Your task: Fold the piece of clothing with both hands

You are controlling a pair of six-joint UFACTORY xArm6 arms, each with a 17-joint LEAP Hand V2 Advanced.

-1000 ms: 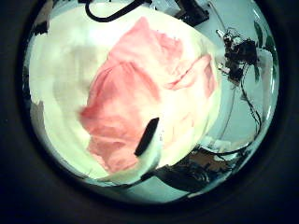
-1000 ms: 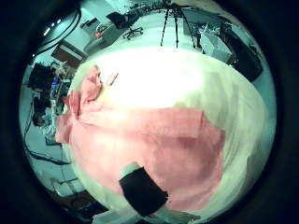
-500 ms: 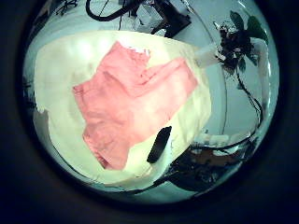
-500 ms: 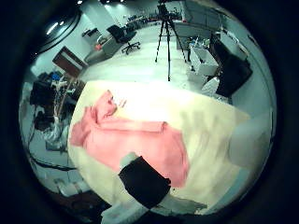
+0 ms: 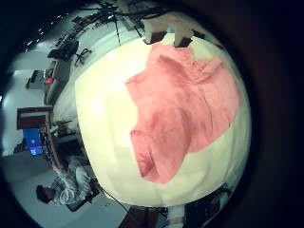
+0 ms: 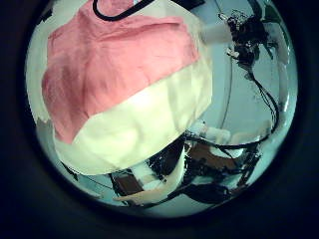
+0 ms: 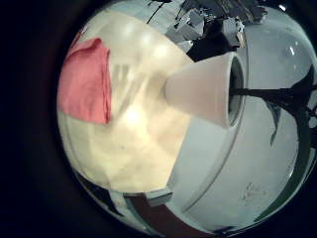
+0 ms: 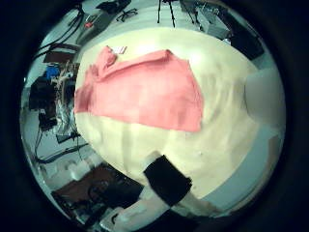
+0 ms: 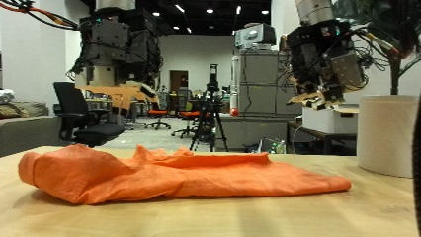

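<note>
A salmon-orange piece of clothing (image 9: 171,173) lies crumpled in a long low heap on the light wooden table (image 9: 198,219). My left hand (image 9: 122,44) hangs high above the end of the cloth nearest it, fingers relaxed, holding nothing. My right hand (image 9: 322,64) hangs high above the other end, fingers loosely hanging, holding nothing. The cloth also shows in the left little finger side palm view (image 5: 180,104), the left thumb side palm view (image 6: 110,60), the right little finger side palm view (image 7: 84,79) and the right thumb side palm view (image 8: 145,92). A black fingertip (image 8: 166,182) of the right hand shows at the table's edge.
A white cylinder (image 9: 388,133) stands on the table near my right hand, beyond the cloth's end; it also shows in the right little finger side palm view (image 7: 203,89). Bare table (image 8: 227,126) lies between it and the cloth. Office chairs and a tripod stand behind the table.
Both palm cameras have shifted, so both hands have moved. The right hand was close over the cloth a second ago and is now well away from it. The cloth lies let go on the table.
</note>
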